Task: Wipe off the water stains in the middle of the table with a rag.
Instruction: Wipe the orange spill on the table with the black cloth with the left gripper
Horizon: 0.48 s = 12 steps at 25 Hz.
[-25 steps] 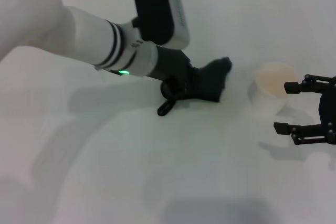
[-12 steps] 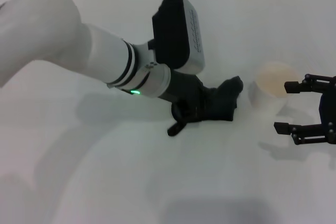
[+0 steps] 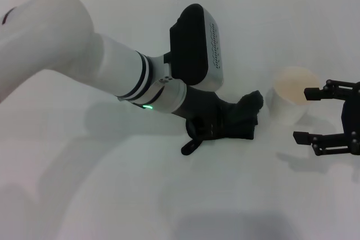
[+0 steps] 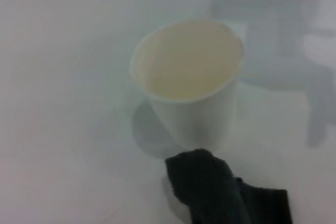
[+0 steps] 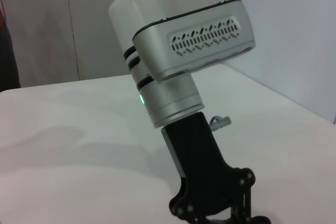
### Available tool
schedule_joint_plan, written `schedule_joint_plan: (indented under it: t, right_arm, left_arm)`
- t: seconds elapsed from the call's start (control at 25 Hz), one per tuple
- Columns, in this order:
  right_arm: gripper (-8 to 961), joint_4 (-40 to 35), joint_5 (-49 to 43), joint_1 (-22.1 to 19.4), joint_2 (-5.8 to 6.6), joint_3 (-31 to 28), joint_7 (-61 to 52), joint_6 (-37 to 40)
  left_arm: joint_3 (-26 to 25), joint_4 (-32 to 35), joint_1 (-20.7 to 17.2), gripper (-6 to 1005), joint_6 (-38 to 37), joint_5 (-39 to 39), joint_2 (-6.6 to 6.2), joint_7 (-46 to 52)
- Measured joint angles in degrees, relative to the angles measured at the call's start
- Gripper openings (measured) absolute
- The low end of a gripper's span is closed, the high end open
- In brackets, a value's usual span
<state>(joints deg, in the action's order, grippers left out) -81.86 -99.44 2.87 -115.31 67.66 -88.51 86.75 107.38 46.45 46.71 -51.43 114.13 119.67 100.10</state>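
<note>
Rag pressed to the tabletop, close beside the cup

Head view: the left gripper (image 3: pixel 211 125) presses the dark green-black soft cloth rag (image 3: pixel 242 117) onto the plain white smooth tabletop (image 3: pixel 112 195), the cloth's tip just beside the pale paper cup (image 3: pixel 289 100); whether its jaws clamp the cloth I cannot tell. The right gripper (image 3: pixel 315 113) hangs beyond the cup, jaws spread. Left wrist view: rag (image 4: pixel 210 187) nearly touches the cup (image 4: pixel 189 85); no stain shows. Likely risk: sweeping further could topple the cup.
</note>
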Motion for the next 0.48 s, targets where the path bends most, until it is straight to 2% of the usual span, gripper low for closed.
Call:
schedule_joint_plan:
  t: [0.48]
  right_arm:
    - [857, 0.07, 0.1, -0.33, 0.0, 0.19, 0.0, 0.0]
  left_arm:
    - [-6.5, -2.72, 0.23, 66, 2.94, 5.3, -0.29, 0.06]
